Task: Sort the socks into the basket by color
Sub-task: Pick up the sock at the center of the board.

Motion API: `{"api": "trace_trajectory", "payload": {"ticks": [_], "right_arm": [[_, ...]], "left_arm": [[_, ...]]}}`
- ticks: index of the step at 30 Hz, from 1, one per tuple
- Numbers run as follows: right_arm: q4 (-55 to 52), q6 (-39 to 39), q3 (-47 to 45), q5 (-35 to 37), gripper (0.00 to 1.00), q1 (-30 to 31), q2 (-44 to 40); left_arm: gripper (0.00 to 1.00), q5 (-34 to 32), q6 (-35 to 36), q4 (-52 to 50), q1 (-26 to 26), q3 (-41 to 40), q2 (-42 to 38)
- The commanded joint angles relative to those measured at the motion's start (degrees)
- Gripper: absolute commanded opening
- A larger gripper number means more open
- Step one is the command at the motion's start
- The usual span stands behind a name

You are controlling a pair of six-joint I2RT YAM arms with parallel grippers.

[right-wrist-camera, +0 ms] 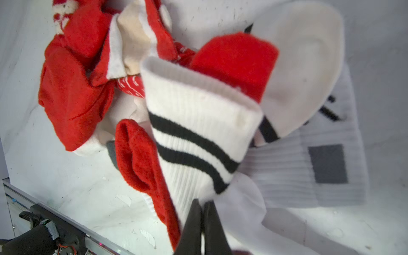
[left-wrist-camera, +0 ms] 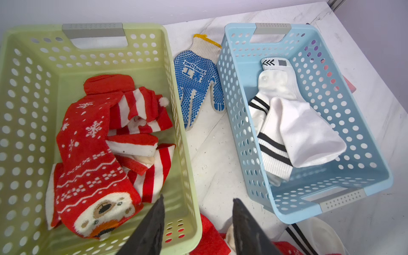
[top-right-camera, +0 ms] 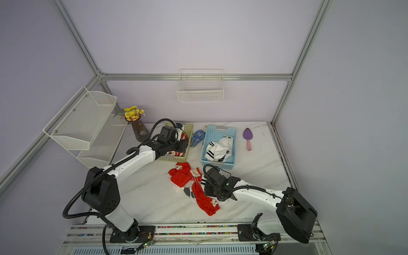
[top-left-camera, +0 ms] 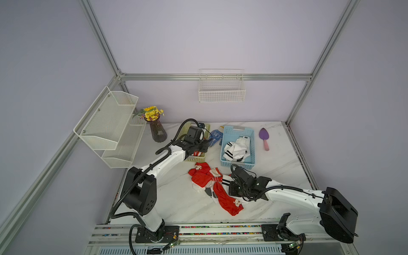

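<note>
My right arm (top-left-camera: 289, 195) stretches low, right fingers (right-wrist-camera: 202, 202) pinched shut on one white striped sock (right-wrist-camera: 198, 123), left fingers (left-wrist-camera: 198, 198) half open, empty, facing one green basket (left-wrist-camera: 143, 53), one blue basket (left-wrist-camera: 238, 136).

Glove (left-wrist-camera: 196, 88) btwn L basket (left-wrist-camera: 92, 29) and R basket (left-wrist-camera: 272, 27), socks (left-wrist-camera: 88, 141) in both, sock pile (top-left-camera: 212, 183) in front, maybe touching.

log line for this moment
right end effector: shut on white striped sock | left end effector: open, empty, above green basket | red socks on table
</note>
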Motion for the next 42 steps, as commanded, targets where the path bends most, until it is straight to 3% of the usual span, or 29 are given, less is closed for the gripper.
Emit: {"api": "trace_trajectory", "payload": {"ticks": [1, 27, 42], "right_arm": [[-0.05, -0.41, 2.79, 0.01, 0.05, 0.49, -1.69], [-7.35, -5.56, 16.95, -0.05, 0.03, 0.41, -4.84], [-10.73, -8.49, 25.03, 3.91, 0.03, 0.36, -4.45]], "left_arm": [[0.49, -0.43, -0.98, 1.86, -0.44, -1.54, -3.06], [0.49, 0.36, -1.56, 2.31, -0.41, -2.59, -3.13], [0.49, 1.04, -1.5, 2.35, -0.39, -3.38, -5.07]]}}
